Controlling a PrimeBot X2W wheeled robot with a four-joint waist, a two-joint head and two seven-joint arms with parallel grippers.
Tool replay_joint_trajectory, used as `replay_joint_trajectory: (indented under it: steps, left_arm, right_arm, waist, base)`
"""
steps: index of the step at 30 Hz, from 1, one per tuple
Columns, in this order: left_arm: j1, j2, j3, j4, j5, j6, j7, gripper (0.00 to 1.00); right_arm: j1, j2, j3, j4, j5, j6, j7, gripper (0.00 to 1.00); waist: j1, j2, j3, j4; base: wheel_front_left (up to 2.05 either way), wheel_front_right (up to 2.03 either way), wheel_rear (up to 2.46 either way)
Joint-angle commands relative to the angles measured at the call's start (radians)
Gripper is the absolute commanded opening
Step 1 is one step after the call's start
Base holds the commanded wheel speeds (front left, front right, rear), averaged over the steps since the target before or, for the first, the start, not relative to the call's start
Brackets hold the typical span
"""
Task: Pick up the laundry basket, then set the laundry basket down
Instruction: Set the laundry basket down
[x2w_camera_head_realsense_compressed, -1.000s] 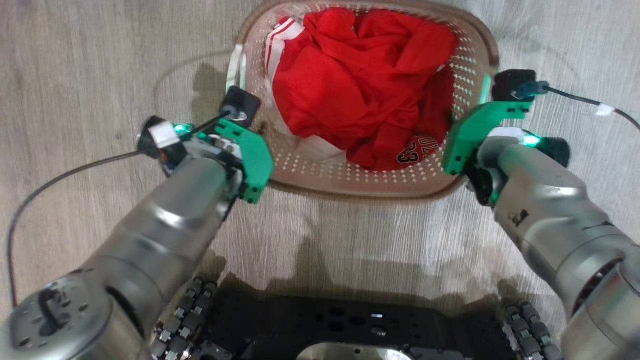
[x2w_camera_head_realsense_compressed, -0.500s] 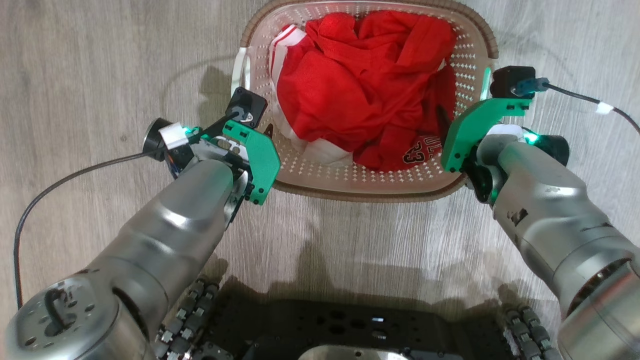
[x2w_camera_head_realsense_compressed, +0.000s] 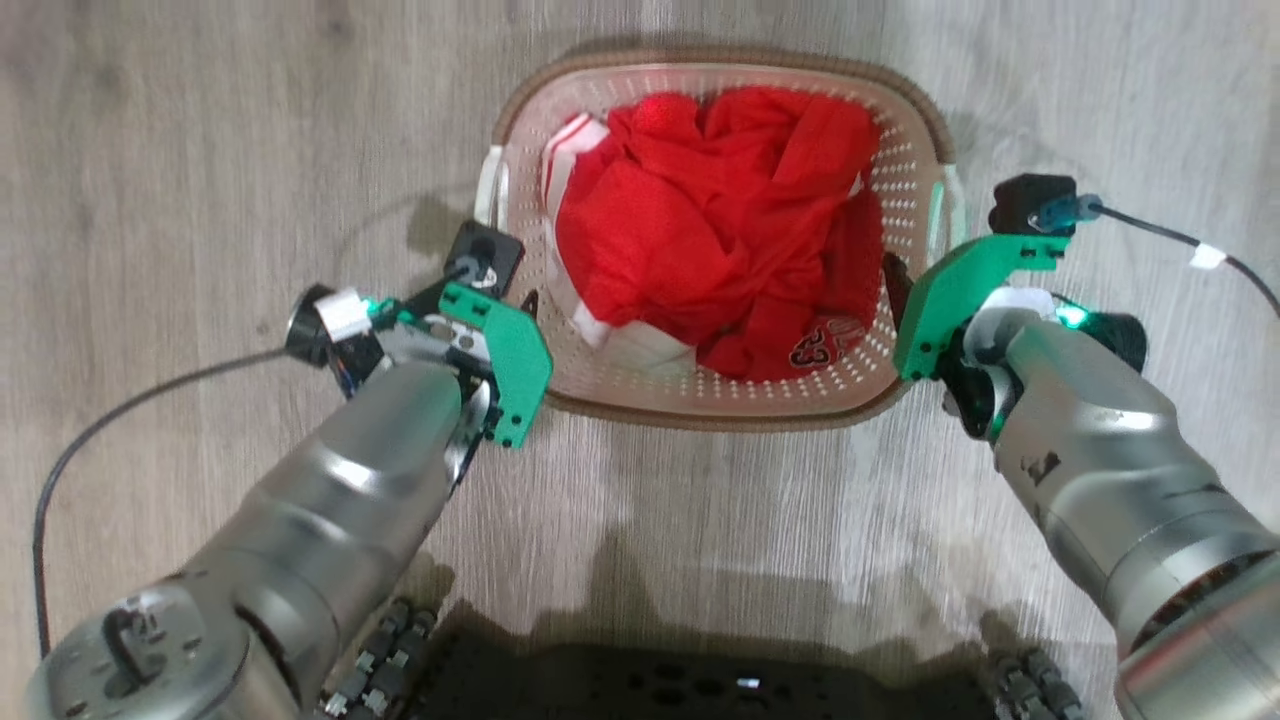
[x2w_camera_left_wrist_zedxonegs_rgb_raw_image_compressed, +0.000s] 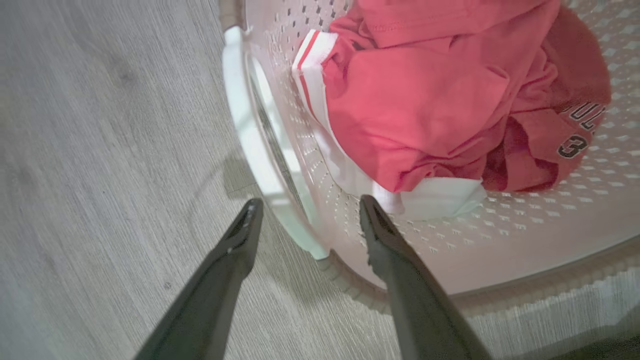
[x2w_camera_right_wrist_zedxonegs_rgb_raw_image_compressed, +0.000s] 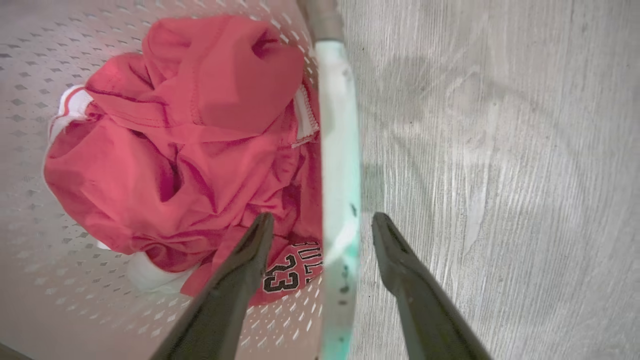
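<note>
While the laundry basket (x2w_camera_head_realsense_compressed: 700, 412) sat on the floor (x2w_camera_head_realsense_compressed: 200, 150) straight ahead of our base (x2w_camera_head_realsense_compressed: 700, 690), heaped with red clothes (x2w_camera_head_realsense_compressed: 720, 230), we judged everything to turn on its two white side handles. Its long axis seemed to run across our front, from the left handle (x2w_camera_left_wrist_zedxonegs_rgb_raw_image_compressed: 250, 135) to the right handle (x2w_camera_right_wrist_zedxonegs_rgb_raw_image_compressed: 337, 150), so each arm had its own end and neither was clearly the nearer.

Our left gripper (x2w_camera_left_wrist_zedxonegs_rgb_raw_image_compressed: 310, 201) stood spread wide and held nothing. One finger hung outside the left handle over bare floor and the other inside, above the perforated wall, with the handle's near end in the gap between them. We could not see either finger touching it. Our right gripper (x2w_camera_right_wrist_zedxonegs_rgb_raw_image_compressed: 322, 217) mirrored this, just as wide and just as empty. Its inner finger hung over the red clothes and its outer one over the floor, with the right handle passing between them.

We reckoned the jaws were placed so that closing would catch both handles, while drawing straight back would clear them. Open floor lay on every side of the basket. The nearest things were our own base behind its near rim and the clothes close to the inner fingers, which could snag.
</note>
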Motion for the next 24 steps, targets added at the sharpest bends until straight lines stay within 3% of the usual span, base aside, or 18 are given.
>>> replay_joint_trajectory:
  steps: [1,10,17,21,24]
  left_arm:
    - [0.027,0.015,0.007,0.002,-0.008,0.007,-0.015,1.00]
    - [0.084,0.015,0.029,0.046,-0.042,0.030,-0.093,1.00]
    - [0.092,0.039,0.065,0.049,-0.036,0.065,-0.154,1.00]
    - [0.061,0.098,0.136,-0.087,0.026,0.138,-0.157,1.00]
    - [0.077,0.156,0.220,-0.243,0.106,0.202,-0.157,1.00]
  right_arm:
    - [0.064,0.024,0.004,-0.008,0.000,0.007,0.005,1.00]
    - [0.103,0.024,0.047,-0.079,0.052,0.007,-0.044,1.00]
    - [0.098,0.024,0.007,-0.125,0.105,0.007,-0.172,1.00]
    - [0.042,0.024,-0.162,-0.172,0.010,0.007,-0.176,1.00]
    - [0.079,0.024,-0.355,-0.297,-0.139,0.007,-0.176,1.00]
  waist:
    - [0.0000,0.0000,-0.047,0.001]
    - [0.0000,0.0000,-0.226,-0.031]
    - [0.0000,0.0000,-0.384,-0.051]
    - [0.0000,0.0000,-0.440,-0.063]
    - [0.0000,0.0000,-0.473,-0.066]
  base:
    - [0.00,0.00,0.00]
    - [0.00,0.00,0.00]
    - [0.00,0.00,0.00]
    - [0.00,0.00,0.00]
    - [0.00,0.00,0.00]
